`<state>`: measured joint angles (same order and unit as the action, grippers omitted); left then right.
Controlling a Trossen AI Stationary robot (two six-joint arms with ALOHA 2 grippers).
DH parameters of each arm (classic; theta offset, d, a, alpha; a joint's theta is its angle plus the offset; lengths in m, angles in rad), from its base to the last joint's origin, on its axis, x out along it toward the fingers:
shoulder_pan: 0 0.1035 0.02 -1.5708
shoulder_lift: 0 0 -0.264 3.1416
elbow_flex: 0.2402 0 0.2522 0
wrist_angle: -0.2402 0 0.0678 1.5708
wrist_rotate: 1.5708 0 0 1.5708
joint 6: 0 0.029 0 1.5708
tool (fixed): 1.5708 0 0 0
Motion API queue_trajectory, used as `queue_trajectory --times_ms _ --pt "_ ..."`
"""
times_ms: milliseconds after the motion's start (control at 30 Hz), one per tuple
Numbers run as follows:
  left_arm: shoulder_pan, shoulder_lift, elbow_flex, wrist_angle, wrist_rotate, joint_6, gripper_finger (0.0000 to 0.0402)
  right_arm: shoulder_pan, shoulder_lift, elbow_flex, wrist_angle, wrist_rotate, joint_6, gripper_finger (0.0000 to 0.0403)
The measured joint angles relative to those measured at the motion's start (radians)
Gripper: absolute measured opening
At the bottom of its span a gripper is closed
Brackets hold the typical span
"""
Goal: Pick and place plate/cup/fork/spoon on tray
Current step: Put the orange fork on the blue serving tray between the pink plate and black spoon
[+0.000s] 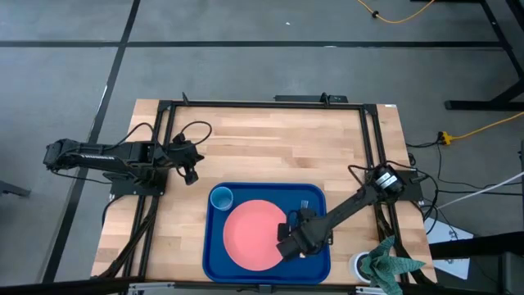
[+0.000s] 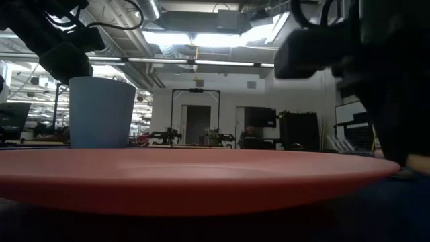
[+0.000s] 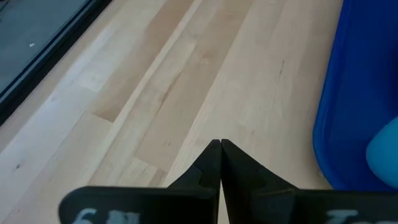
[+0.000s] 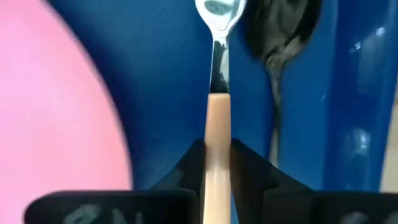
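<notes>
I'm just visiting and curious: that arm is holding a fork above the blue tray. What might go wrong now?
1. The right gripper pinches only the fork handle's end, so it could tilt or slip.
2. The plate lies close beside it; the fork might land on its rim rather than on the tray.
3. A dark shape, probably the spoon, lies on the other side and could get knocked.
</notes>
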<state>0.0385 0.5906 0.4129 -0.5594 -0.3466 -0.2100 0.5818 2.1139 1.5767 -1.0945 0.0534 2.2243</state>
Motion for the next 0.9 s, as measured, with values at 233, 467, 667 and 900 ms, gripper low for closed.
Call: queue_trajectory --times_ms 233,467,667,900 --pt "0.0 0.0 0.0 0.0 0.0 0.0 0.0 -0.023 -0.001 -0.048 0.095 -0.002 -0.1 0.005" --pt "0.0 0.0 0.0 0.0 0.0 0.0 0.0 -0.025 -0.001 -0.06 0.147 0.006 -0.056 0.0109" --pt "0.0 0.0 0.0 0.0 -0.001 0.0 0.0 -0.025 -0.001 -0.06 0.116 0.004 -0.055 0.0132" --pt "0.0 0.0 0.0 0.0 -0.001 0.0 0.0 -0.024 -0.001 -0.06 0.117 -0.003 -0.059 0.0124"
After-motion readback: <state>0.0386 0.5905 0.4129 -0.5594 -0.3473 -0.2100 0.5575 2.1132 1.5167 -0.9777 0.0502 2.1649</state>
